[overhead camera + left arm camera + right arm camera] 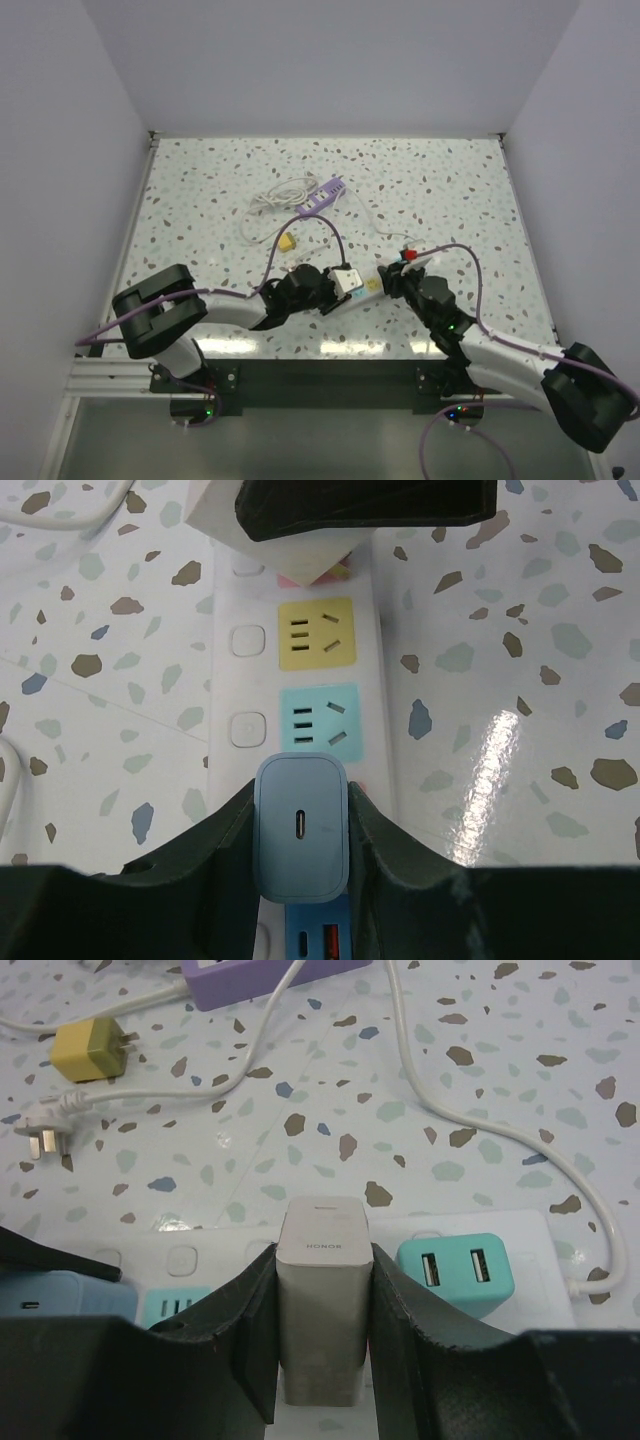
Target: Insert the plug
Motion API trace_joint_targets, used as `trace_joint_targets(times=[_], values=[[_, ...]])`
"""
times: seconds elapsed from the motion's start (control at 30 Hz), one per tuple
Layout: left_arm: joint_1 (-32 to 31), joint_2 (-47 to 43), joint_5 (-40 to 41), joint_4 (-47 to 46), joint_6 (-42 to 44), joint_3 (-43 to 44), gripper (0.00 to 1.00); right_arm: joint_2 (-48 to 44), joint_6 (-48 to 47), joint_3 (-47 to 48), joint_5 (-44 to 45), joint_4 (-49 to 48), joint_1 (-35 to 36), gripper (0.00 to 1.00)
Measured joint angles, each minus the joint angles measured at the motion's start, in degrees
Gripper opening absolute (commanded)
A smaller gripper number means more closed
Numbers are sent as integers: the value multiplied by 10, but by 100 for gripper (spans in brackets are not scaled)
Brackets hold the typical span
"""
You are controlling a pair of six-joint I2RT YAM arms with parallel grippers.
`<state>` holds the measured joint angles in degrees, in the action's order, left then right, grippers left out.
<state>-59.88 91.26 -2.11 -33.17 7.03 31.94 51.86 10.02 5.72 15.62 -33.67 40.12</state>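
While your left jaws clamp the blue charger [300,825] and right jaws the white charger [322,1290], seating on the strip [240,695] looks unfinished

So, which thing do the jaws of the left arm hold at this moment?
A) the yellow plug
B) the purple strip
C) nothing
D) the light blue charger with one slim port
D: in the left wrist view the jaws press on both sides of the light blue charger, while the yellow plug lies free on the table.
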Motion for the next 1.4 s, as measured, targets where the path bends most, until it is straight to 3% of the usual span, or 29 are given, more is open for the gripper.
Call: trace_joint_targets(times=[0.33, 0.43, 0.47, 0.53, 0.57, 0.63, 0.8, 1.03, 1.4], values=[[3, -3, -12, 10, 1, 0, 0, 34, -26, -16, 4, -94, 0, 0], [3, -3, -11, 10, 1, 0, 21, 42, -33, -19, 1, -111, 0, 0], [3, -4, -9, 10, 0, 0, 42, 41, -35, -20, -1, -111, 0, 0], [2, -12, -4, 10, 1, -6, 60, 33, -37, -20, -7, -108, 1, 0], [2, -21, -1, 9, 2, -16, 74, 19, -37, -20, -14, -99, 1, 0], [2, -50, 4, 12, 1, -37, 87, -15, -37, -19, -27, -84, 1, 0], [3, -122, 11, 6, 1, -65, 91, -158, -29, -11, -77, -14, 4, 0], [9, -236, -32, -84, -27, -112, 92, -308, 17, -9, -155, 26, 4, 0], [9, -230, -199, -207, -101, -104, 90, -290, 96, -9, -317, -6, 4, 0]])
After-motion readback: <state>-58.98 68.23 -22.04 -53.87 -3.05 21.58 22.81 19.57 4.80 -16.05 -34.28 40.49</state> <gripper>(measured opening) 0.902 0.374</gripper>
